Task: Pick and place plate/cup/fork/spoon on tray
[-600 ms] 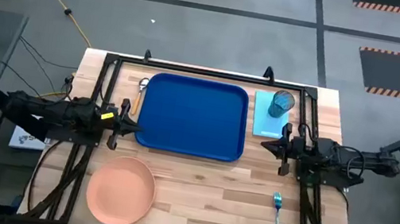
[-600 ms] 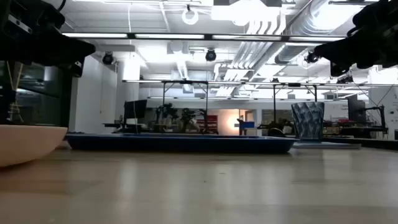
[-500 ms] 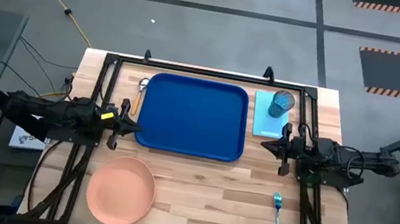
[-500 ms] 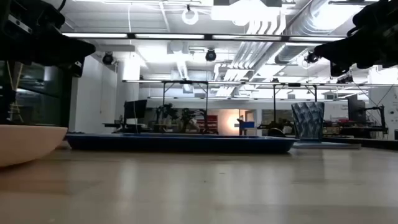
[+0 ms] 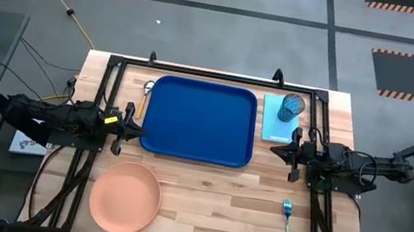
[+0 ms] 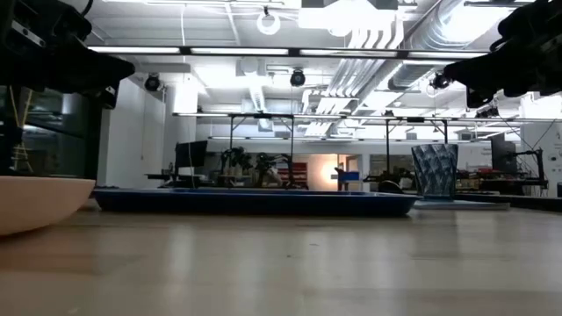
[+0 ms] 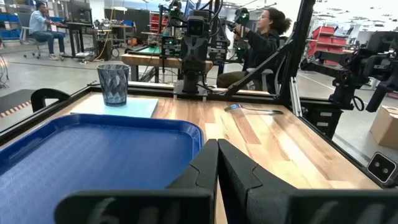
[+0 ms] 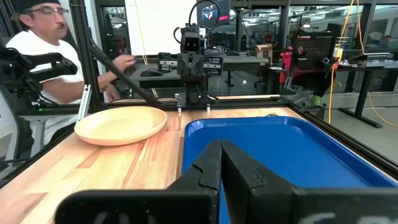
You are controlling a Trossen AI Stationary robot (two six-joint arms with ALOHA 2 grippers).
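Only a person's hand at the far-left edge has gone since earlier; both arms wait with fingers closed and empty, the left gripper [image 5: 130, 125] and right gripper [image 5: 280, 151] flanking the bare tray [image 5: 199, 121], while plate [image 5: 125, 196], cup [image 5: 293, 106], fork [image 5: 287, 227] and spoon [image 5: 147, 87] lie on the table [image 5: 217, 209], so nothing is done.

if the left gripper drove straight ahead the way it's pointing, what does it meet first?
Probably the tray: the left gripper, shut, points across the table at its near edge. It rides above the table, so it might pass over the low rim.

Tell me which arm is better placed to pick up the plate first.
The left. The left gripper waits at the table's left side, nearer the plate; the right gripper is beyond the empty tray.
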